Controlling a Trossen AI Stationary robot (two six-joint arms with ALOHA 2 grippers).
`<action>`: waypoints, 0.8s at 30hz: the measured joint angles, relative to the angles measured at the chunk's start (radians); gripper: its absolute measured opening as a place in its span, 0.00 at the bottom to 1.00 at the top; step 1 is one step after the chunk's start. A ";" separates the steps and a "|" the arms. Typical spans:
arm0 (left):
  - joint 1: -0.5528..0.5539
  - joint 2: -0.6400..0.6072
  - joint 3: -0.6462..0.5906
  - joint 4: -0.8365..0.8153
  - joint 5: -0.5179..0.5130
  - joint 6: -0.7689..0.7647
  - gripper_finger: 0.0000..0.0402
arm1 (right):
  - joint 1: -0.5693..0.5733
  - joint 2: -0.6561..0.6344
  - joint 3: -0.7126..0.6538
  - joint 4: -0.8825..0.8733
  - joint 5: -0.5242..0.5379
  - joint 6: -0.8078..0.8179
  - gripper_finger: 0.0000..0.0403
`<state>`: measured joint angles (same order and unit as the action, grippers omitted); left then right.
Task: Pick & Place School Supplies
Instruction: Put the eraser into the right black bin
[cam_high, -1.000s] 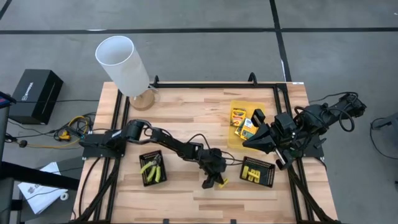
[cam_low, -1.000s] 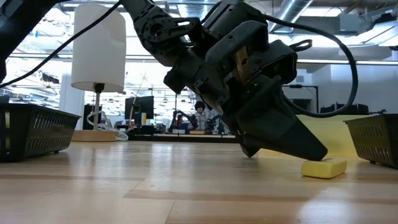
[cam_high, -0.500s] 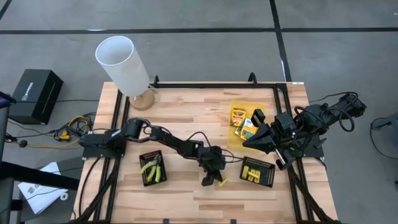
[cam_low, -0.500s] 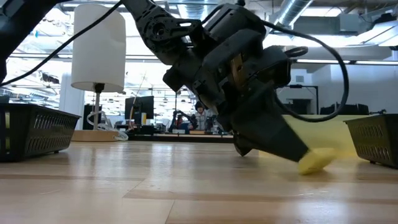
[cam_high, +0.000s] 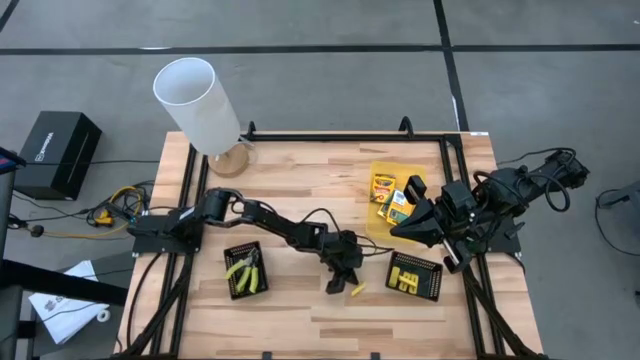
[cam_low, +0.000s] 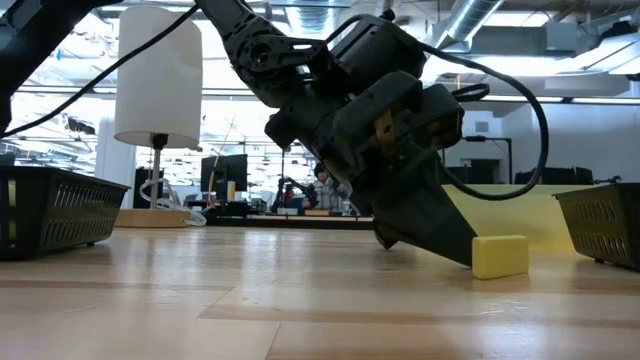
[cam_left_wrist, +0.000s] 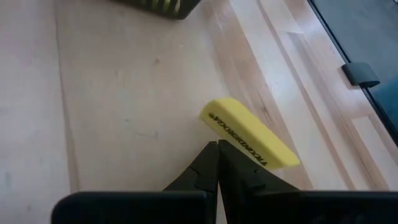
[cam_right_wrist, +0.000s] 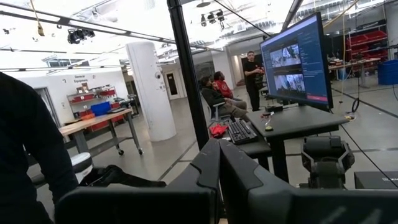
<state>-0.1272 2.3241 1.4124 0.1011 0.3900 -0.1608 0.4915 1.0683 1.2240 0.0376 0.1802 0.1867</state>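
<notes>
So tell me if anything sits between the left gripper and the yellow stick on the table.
Nothing visible does. The left gripper, fingers shut, has its tips right at the yellow stick, which stands on its edge on the bare wooden table. The right gripper waits apart.

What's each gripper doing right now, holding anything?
Left gripper: shut and empty, tips on the table beside the loose yellow stick.
Right gripper: shut, holding nothing, parked at the right edge of the table.

Matt yellow stick (cam_left_wrist: 250, 134), smooth pale wood table (cam_left_wrist: 124, 99), black mesh tray (cam_high: 413, 276)
</notes>
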 joint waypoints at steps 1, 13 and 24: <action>0.003 0.000 0.000 0.000 -0.004 -0.001 0.00 | 0.000 0.000 0.000 0.000 0.000 0.000 0.00; 0.081 -0.085 -0.010 -0.048 -0.027 -0.102 0.00 | 0.000 0.000 0.000 0.000 0.000 -0.026 0.00; 0.153 -0.374 -0.005 -0.043 -0.022 -0.109 0.00 | -0.028 -0.002 0.000 -0.044 0.000 -0.032 0.00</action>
<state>0.0256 1.9499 1.4075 0.0581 0.3677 -0.2699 0.4633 1.0668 1.2243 -0.0069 0.1800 0.1543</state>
